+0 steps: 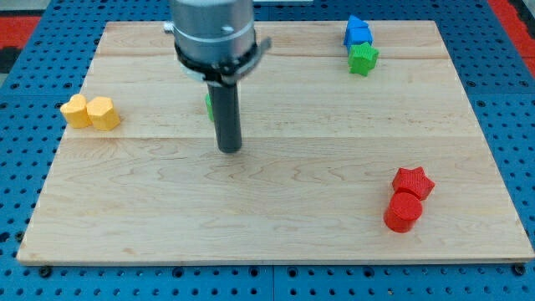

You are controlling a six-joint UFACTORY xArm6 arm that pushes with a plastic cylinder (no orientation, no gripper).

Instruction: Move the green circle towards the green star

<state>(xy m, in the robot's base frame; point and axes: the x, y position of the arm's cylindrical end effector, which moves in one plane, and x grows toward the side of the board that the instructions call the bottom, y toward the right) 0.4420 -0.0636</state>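
My tip (230, 150) sits on the wooden board (276, 234), a bit left of the middle. It holds nothing, because it is just a smooth dark rod. The green circle (208, 104) hides right behind the rod, so only a thin green edge shows on the view's left side. I cannot tell if they touch. It is round, so it has no long side. The green star (363, 58) is far off toward the view's top right, touching a blue block (358, 32).
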